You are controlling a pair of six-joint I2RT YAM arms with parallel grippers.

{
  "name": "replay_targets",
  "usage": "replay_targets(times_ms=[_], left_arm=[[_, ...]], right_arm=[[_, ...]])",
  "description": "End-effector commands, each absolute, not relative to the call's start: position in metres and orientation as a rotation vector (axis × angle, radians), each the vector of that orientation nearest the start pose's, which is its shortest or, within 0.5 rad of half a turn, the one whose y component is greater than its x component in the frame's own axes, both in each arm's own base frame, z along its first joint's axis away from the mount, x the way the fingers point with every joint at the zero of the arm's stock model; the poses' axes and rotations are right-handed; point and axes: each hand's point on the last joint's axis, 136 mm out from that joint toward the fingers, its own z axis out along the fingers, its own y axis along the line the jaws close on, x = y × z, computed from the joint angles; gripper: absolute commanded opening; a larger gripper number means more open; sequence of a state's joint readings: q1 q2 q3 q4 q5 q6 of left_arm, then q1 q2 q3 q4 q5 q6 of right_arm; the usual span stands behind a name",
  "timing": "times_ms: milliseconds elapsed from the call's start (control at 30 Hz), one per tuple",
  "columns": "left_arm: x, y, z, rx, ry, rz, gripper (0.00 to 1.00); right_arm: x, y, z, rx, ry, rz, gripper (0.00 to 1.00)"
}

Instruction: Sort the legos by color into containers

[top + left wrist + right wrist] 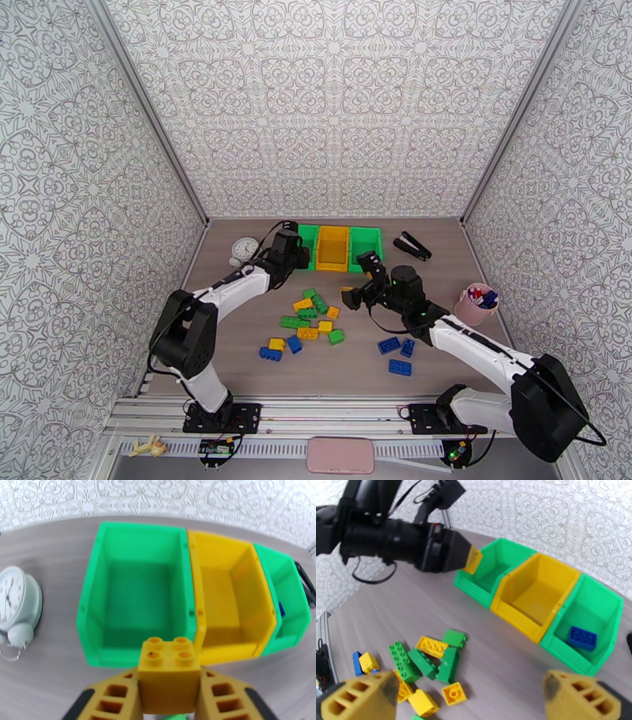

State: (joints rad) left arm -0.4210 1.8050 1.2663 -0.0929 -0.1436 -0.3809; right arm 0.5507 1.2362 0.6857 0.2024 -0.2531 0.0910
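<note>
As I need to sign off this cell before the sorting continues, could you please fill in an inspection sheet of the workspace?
Surface: grey wood-grain table, nothing spilled.
Job's things: three joined bins; blue brick in the right green bin; yellow bin and left green bin look empty; loose bricks piled mid-table; three blue bricks apart, further right.
Clutter: alarm clock, stapler, pink cup.
Hands: left hand shut on a yellow brick near the left green bin; right hand open, empty.
Cables: black cables loop off both arms.
Surroundings: patterned walls on three sides.
</note>
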Motion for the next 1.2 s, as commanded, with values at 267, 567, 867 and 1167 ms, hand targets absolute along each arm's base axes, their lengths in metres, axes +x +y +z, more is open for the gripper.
replay_targets(times_ms=[267, 567, 867, 1167], left_arm=[[0.541, -0.195, 0.139, -0.015, 2.223, -0.284, 0.28], [0.544, -0.199, 0.149, 0.009, 2.202, -0.314, 0.49], [0.494, -0.194, 0.203, 0.014, 2.113, -0.323, 0.74], [0.421, -0.174, 0.222, 0.022, 2.083, -0.34, 0.93]], right_arm=[[0.316, 0.235, 0.2, -0.569, 1.892, 0.62, 1.0], [0.309, 0.225, 0.201, -0.637, 1.897, 0.527, 1.0], [0.297, 0.215, 0.203, -0.812, 1.906, 0.408, 1.0], [0.305, 0.223, 0.191, -0.891, 1.992, 0.401, 0.98]])
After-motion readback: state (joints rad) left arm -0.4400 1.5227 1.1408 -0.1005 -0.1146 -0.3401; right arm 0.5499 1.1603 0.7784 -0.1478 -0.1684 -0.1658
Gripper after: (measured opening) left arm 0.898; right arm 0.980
